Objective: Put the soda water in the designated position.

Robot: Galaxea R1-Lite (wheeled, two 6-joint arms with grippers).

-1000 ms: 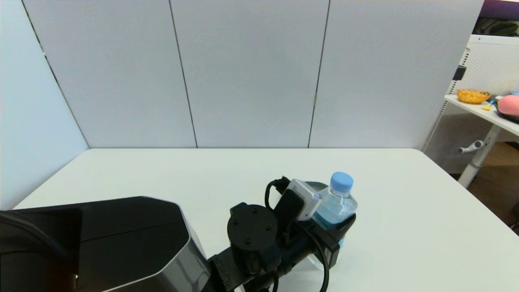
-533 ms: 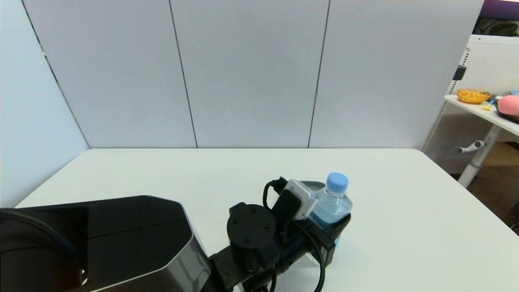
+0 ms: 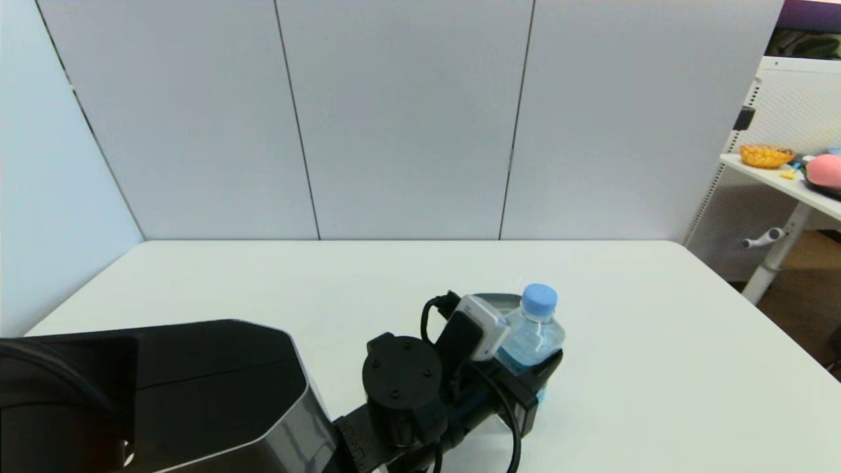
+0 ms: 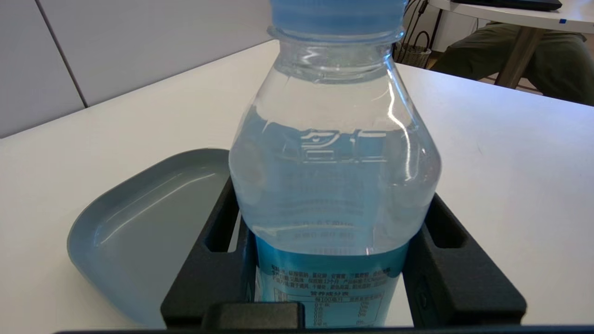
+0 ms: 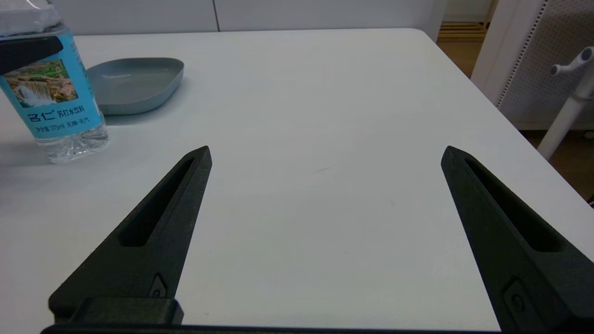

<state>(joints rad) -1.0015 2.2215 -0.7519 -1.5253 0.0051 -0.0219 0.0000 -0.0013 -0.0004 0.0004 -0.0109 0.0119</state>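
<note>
The left gripper (image 4: 325, 278) has its fingers clamped on the soda water (image 4: 332, 185), upright — base apparently on the bench (image 3: 657, 368). Just beyond lies the grey plate (image 4: 139, 222), unfilled — placing remains. The right gripper (image 5: 325, 195) idles, spread wide.

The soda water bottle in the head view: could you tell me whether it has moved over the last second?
Yes. The soda water, held in the left gripper, has shifted toward the robot's left and slightly lower, judged against the fixed wall panel seam.
</note>
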